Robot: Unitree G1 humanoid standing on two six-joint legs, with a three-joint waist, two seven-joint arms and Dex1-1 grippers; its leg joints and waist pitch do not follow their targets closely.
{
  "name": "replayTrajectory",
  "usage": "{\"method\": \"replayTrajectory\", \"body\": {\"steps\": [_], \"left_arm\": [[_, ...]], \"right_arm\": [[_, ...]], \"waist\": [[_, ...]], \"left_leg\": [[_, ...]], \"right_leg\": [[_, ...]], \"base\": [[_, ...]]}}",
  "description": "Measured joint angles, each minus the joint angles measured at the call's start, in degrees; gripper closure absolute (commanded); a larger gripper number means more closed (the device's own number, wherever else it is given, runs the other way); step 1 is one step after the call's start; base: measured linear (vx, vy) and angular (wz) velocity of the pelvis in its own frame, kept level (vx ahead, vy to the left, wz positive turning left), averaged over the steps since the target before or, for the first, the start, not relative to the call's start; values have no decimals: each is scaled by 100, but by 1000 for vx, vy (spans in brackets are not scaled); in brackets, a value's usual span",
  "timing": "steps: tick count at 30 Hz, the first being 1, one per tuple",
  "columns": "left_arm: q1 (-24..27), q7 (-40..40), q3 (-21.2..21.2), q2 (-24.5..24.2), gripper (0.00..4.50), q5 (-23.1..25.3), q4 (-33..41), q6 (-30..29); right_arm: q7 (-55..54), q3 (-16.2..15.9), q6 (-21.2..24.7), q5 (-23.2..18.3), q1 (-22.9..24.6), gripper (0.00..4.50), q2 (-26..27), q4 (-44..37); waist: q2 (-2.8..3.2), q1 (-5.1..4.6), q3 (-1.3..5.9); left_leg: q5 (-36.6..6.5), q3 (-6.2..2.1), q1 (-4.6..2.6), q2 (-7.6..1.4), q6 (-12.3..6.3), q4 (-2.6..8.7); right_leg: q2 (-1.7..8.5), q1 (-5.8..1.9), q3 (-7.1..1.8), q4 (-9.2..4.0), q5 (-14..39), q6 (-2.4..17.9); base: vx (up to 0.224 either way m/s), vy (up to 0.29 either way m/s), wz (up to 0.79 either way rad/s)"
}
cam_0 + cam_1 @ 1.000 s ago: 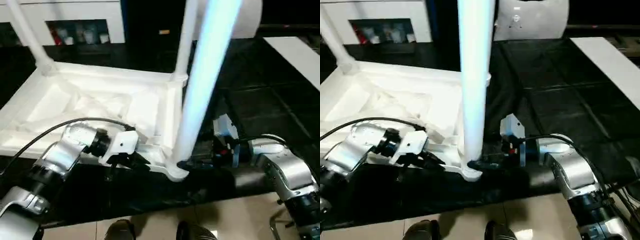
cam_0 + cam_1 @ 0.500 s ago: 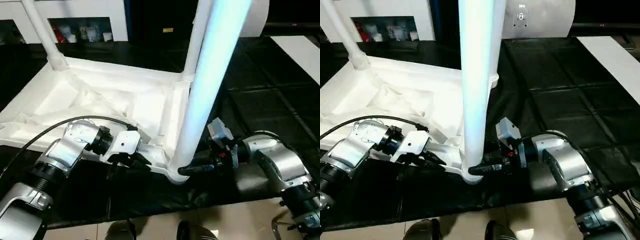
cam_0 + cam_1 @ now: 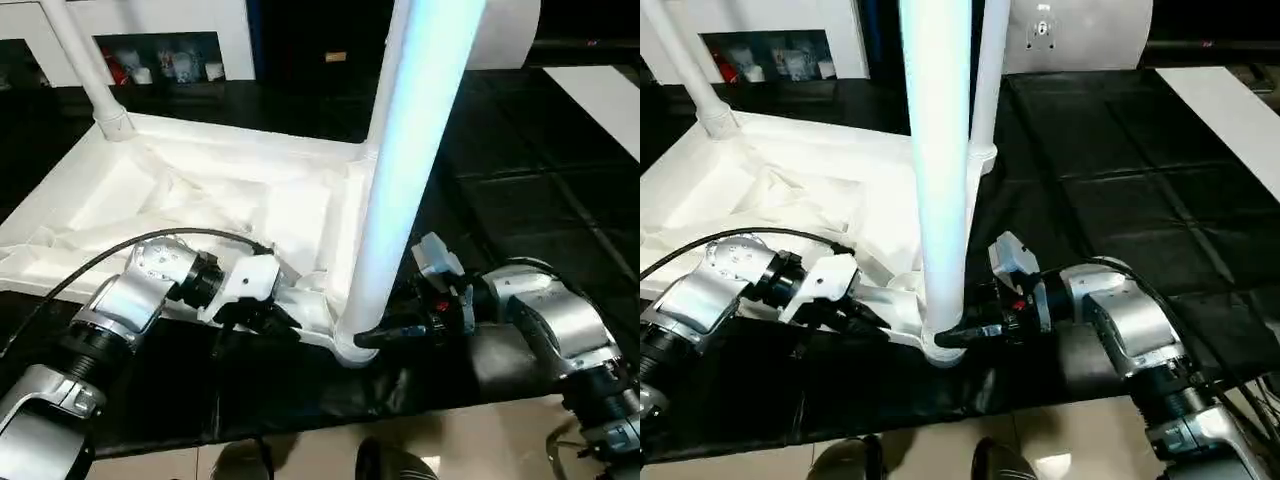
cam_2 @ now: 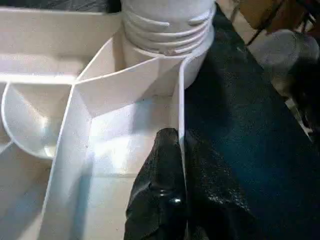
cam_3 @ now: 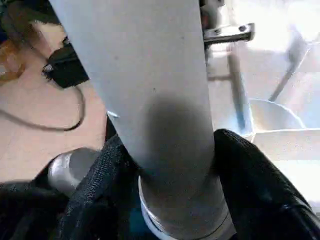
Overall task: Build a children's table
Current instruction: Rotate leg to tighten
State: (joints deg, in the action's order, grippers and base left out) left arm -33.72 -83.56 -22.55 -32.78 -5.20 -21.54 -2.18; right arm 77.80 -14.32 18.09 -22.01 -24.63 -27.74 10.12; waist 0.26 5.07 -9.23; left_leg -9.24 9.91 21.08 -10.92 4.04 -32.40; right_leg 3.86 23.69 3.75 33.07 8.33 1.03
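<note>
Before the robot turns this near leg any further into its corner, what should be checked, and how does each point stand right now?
1. Right gripper closed around the near leg just above its base: ok.
2. Left gripper pinching the table top's edge wall to steady it: ok.
3. Near leg's threaded end entered in the corner socket: ok; some threads exposed.
4. Leg fully seated: cannot tell.
5. Table top lying upside down on the black mat: ok.
6. Two far legs standing in their sockets: ok.
</note>
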Motion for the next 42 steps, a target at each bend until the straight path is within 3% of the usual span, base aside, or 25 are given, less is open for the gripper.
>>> {"method": "replayTrajectory", "body": {"steps": [5,9,12,20,21,22,24,32,39,42], "left_arm": [[35,783,297,185,450,108,340,-901],[162,1870,619,703,450,272,733,-1885],[177,2546,719,1077,450,354,969,-2416],[211,4283,898,2197,450,858,1472,-3441],[250,4438,895,2308,450,922,1569,-3517],[271,4509,878,2352,450,937,1618,-3538],[300,4560,837,2371,450,943,1689,-3536],[415,4173,682,1914,450,930,1912,-3189],[642,3213,661,1101,450,594,1877,-2245],[666,2664,649,833,450,478,1682,-1734]], "right_arm": [[-1099,396,72,128,152,241,320,-163],[-2637,895,479,424,201,246,936,-381],[-3619,1094,694,628,188,246,1327,-544],[-6051,1344,1006,1415,4,246,2540,-780],[-6240,1350,1006,1500,5,213,2642,-815],[-6318,1350,1005,1524,11,213,2670,-844],[-6384,1350,994,1542,43,174,2683,-900],[-5596,1383,547,1141,406,121,2440,-1016],[-3520,1274,230,760,679,47,1090,-867],[-2802,1168,118,605,667,37,693,-759]], "waist": [[20,-109,-73],[28,-348,-87],[30,-453,-88],[31,-536,-87],[31,-542,-87],[32,-544,-87],[34,-536,-85],[39,-549,-83],[61,-484,-90],[67,-433,-94]], "left_leg": [[0,0,0,13,1,26],[0,-2,-3,43,0,51],[0,-15,0,62,0,69],[-6,-14,10,83,-9,102],[-13,-11,10,87,-18,108],[-18,-10,13,89,-20,113],[-27,-8,16,91,-17,124],[-28,-3,21,87,-16,180],[-9,-2,43,76,-52,180],[-9,-2,42,75,-52,165]], "right_leg": [[5,22,0,-8,1,-1],[30,35,6,-33,2,-4],[38,46,10,-58,6,-10],[46,48,-1,-102,17,-29],[48,49,-5,-106,24,-41],[50,50,-7,-107,26,-43],[50,57,-8,-107,28,-46],[42,89,-4,-101,37,-17],[34,124,4,-73,51,7],[36,124,4,-58,51,10]], "base": [[0,0,0],[0,0,0],[0,0,0],[8,2,0],[0,0,0],[0,0,0],[0,0,0],[0,0,0],[0,0,0],[0,0,0]]}}
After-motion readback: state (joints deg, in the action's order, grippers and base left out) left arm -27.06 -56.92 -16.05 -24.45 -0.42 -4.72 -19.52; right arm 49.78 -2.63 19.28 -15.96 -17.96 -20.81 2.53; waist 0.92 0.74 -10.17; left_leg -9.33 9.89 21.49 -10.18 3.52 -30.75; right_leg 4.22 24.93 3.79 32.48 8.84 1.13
